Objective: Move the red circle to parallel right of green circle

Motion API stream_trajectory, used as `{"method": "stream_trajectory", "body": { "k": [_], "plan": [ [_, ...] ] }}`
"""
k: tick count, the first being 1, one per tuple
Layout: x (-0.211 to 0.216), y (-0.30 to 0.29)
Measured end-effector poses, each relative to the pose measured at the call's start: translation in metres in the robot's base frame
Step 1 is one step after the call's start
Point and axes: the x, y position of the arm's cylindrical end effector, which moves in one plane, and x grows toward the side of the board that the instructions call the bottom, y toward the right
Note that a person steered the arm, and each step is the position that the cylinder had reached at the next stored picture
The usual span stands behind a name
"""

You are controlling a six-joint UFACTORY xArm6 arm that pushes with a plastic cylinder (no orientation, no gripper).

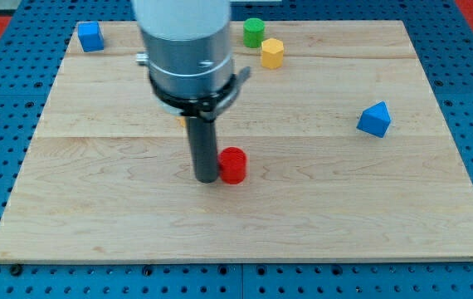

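Red is the piece that counts: the red circle (pixel 233 165) sits a little below the middle of the wooden bench (pixel 95 208), and my tip (pixel 207 178) touches, or all but touches, its flank on the view's left. There is no claw on this arm, only the rod, so nothing is clenched or released; the block is merely pushed. The green circle (pixel 254 32) stands well apart, near the bench's top edge, with a yellow block (pixel 272 53) just beside it, lower and to the view's right. That yellow block is the main hazard, I judge: it lies close to the spot where the red circle must end, so a straight run up and rightward could strike it and shove it into the green circle, or spoil the line. A round block also tends to slip off a round rod if the push is off centre, and then it would roll aside and I would have to come round again. From the present side a push sends it toward the view's right, not upward, so the tip must be set below it at some stage. Open room is ample: bare wood lies to the right as far as the blue block (pixel 374 120), and the top edge is the only near limit at the goal. Another blue block (pixel 91 36) at the top left corner is out of the way.
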Motion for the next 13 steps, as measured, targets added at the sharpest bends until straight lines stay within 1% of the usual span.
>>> {"method": "stream_trajectory", "body": {
  "k": [1,2,3,4,5,6,7,8,10,13],
  "plan": [
    [-0.044,0.022],
    [-0.065,0.029],
    [-0.044,0.018],
    [0.011,-0.007],
    [-0.017,0.011],
    [-0.009,0.045],
    [-0.027,0.051],
    [-0.059,0.063],
    [-0.017,0.065],
    [-0.091,0.101]
  ]
}}
